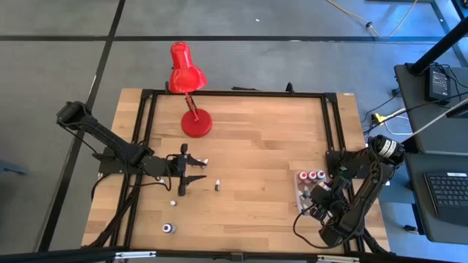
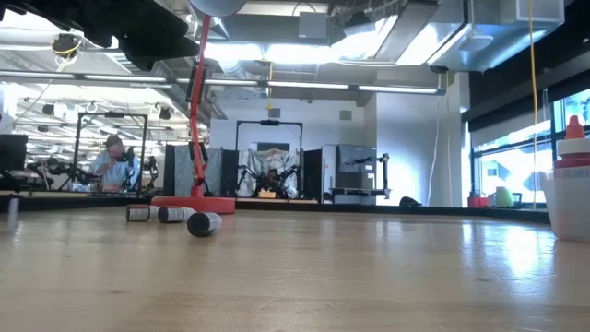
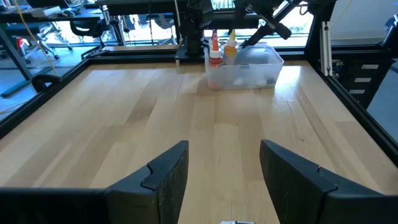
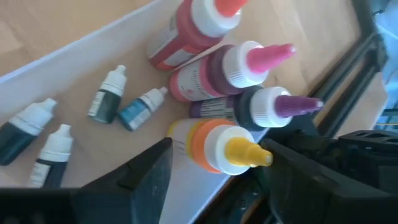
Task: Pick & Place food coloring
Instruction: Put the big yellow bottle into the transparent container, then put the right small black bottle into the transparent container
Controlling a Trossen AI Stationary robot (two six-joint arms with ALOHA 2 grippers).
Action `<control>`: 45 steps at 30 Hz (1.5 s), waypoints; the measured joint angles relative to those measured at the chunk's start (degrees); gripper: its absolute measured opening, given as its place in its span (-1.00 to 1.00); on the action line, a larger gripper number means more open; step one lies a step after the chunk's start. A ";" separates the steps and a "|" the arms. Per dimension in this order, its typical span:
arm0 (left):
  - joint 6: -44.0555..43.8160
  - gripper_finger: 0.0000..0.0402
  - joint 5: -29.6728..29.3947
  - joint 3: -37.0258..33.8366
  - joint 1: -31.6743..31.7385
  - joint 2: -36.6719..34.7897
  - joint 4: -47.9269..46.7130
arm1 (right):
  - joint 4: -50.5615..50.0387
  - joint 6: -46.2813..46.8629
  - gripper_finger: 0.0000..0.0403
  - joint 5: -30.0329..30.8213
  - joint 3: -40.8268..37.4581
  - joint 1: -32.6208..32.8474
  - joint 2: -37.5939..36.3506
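High view shows the wooden table (image 1: pixel 256 146) with a red lamp (image 1: pixel 186 80) at its far edge and the clear tub (image 1: pixel 301 191) under the right gripper (image 4: pixel 214 165) — fingers spread, grasping nothing, above tall squeeze bottles (image 4: pixel 233 68) and small food coloring bottles (image 4: pixel 109 93) inside. The left gripper (image 1: pixel 184 169) hovers mid-table, jaws parted and empty; loose food coloring bottles lie nearby.

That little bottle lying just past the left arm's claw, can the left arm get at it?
Probably yes. The little bottle lies alone on bare wood beside the left gripper, whose fingers stand open, and nothing sits between them. The right gripper is away over the plastic tub.
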 joint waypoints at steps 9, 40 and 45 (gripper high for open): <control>0.00 -0.02 0.01 0.00 0.00 0.01 0.00 | -1.68 0.03 0.23 -0.05 0.00 -0.15 -0.43; -0.96 -0.03 0.25 0.00 -0.02 0.01 0.03 | -1.51 -13.47 0.23 16.53 7.26 -5.64 -6.01; -0.99 -0.03 0.27 0.00 -0.02 0.01 0.03 | 1.98 -21.60 0.23 28.85 13.67 -6.99 -6.05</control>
